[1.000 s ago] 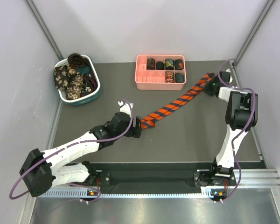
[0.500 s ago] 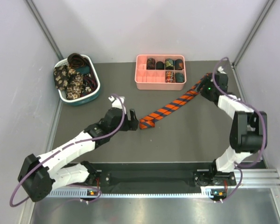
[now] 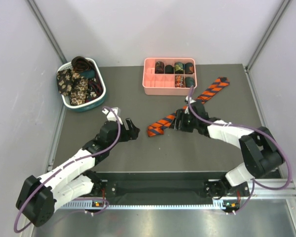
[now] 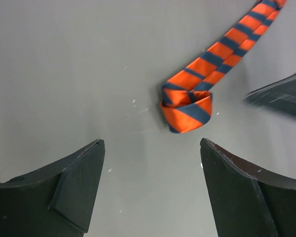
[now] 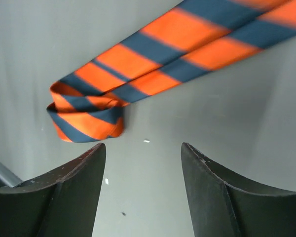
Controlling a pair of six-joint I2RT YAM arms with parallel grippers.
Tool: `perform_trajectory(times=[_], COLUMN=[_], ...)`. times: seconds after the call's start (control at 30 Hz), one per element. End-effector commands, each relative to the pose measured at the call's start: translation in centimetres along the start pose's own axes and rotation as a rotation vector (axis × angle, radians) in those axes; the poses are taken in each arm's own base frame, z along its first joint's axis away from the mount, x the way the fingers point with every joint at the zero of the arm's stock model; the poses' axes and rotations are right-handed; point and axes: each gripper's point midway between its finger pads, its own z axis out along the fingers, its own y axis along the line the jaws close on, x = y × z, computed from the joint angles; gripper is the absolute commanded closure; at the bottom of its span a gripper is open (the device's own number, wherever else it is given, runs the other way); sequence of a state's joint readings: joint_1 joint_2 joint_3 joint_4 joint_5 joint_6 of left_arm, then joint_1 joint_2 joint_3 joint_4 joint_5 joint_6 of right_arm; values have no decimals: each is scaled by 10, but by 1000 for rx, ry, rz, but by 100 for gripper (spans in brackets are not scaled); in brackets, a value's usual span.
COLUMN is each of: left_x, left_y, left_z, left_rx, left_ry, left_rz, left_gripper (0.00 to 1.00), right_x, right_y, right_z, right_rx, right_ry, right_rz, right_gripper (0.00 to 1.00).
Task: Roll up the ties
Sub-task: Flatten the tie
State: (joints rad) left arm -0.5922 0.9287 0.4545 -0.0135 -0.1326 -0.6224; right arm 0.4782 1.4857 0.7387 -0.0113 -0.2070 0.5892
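Tie (image 3: 162,125), striped orange and dark: where does it lie?

— Flat on the counter (image 3: 153,153), slantwise. Its far end is near the pink tray (image 3: 149,87) and its near end lies between the two arms. That near end is a fold (image 4: 186,109), doubled over on itself. It may be one loose turn, but from the wrist views I can't be sure it's a proper first wrap and not just a crumple.

— And the jaws?

— Left jaws gape wide and hold nothing. The fold sits just ahead of them, off toward the right finger (image 4: 237,192). Right jaws stand apart too, less wide and empty, with the fold just ahead and toward the left finger (image 5: 64,197). Neither pair touches the cloth.

— So the step in hand is starting the roll?

— I'd judge so. Rolled coils (image 3: 179,68) already fill part of the tray, more ties (image 3: 75,84) wait in the basket (image 3: 91,104), and this one is hardly begun.

— How to do it well?

— Pinch the fold square across its width, not by one corner, or the coil will cone. One arm should turn the fold along the strip while the other presses the strip flat just beyond it, so the cloth is taut and the edges stack. Make the turns tight from the first, because a slack core springs open once released. The cloth looks silky and will likely slip, so take short, firm bites.
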Motion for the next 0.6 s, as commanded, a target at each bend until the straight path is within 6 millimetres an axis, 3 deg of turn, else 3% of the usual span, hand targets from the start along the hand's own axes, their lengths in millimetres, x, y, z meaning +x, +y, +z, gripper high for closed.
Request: perform_trajectory(times=[0.0, 0.03, 0.1, 0.23, 0.4, 0.57], left_x=[-25, -25, -23, -14, -19, -15], left_y=[-20, -21, -18, -9, -11, -7], left_z=[0, 0, 0, -1, -5, -3], left_rx=[90, 94, 89, 86, 102, 83], left_ry=[-93, -94, -94, -109, -128, -111], left_rz=[13, 24, 39, 54, 77, 88], left_gripper=[18, 18, 19, 20, 21, 22], right_x=[6, 18, 20, 35, 39, 36], right_y=[31, 34, 50, 57, 66, 78], right_z=[19, 28, 34, 51, 62, 60], right_rx=[-110, -117, -176, -170, -169, -177], right_ry=[-9, 24, 25, 59, 72, 71], right_rz=[24, 28, 39, 45, 38, -8], right_gripper=[37, 37, 38, 40, 55, 90])
